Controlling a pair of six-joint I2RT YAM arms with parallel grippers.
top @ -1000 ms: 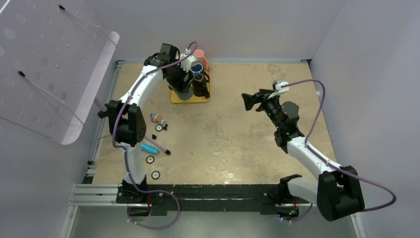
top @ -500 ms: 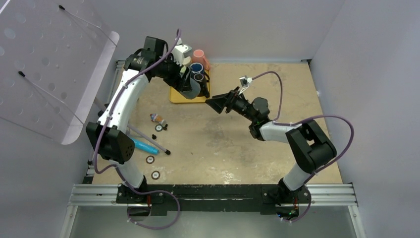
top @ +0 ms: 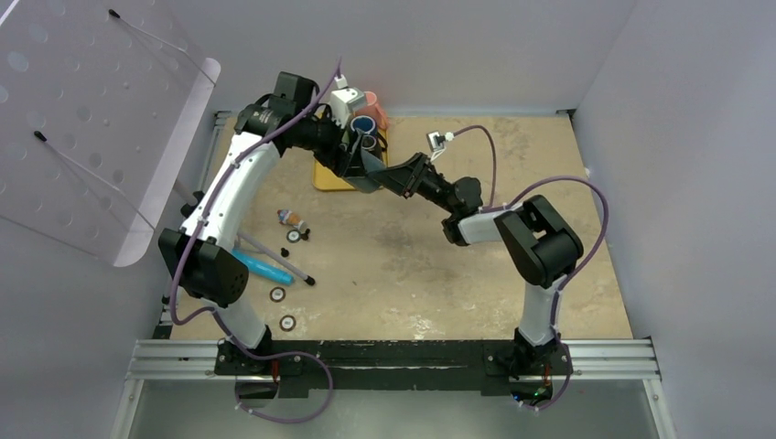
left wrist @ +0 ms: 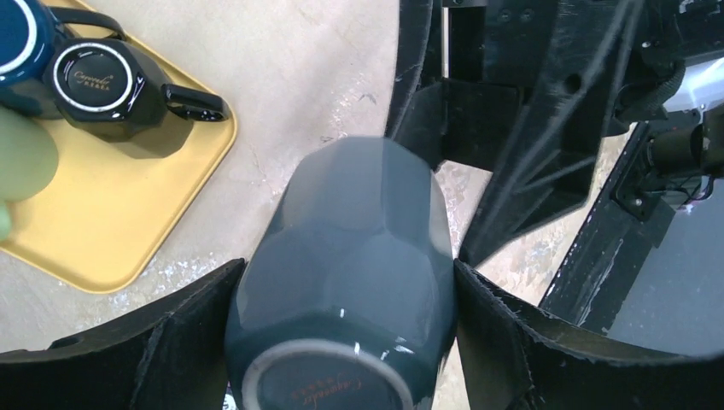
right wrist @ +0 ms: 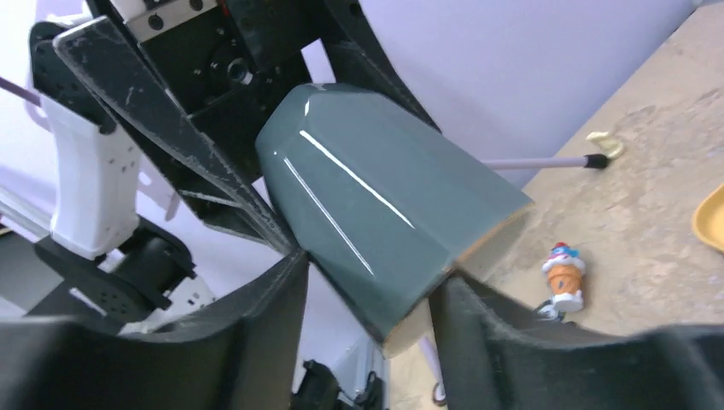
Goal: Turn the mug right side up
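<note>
While the left gripper (left wrist: 346,282) clamps the tilted grey mug (left wrist: 359,196) near its base, the right gripper (right wrist: 367,278) brackets its rim end; whether it presses cannot be told

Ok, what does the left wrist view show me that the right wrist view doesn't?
Only the left wrist view: the black mug on the yellow tray, and the grey mug's printed base. Only the right wrist view: the grey mug's open rim, an ice-cream toy and a black-tipped rod. Both: the grey mug with the left hand clamped on it and the right hand's fingers flanking it; whether those grip yet is unclear.
</note>
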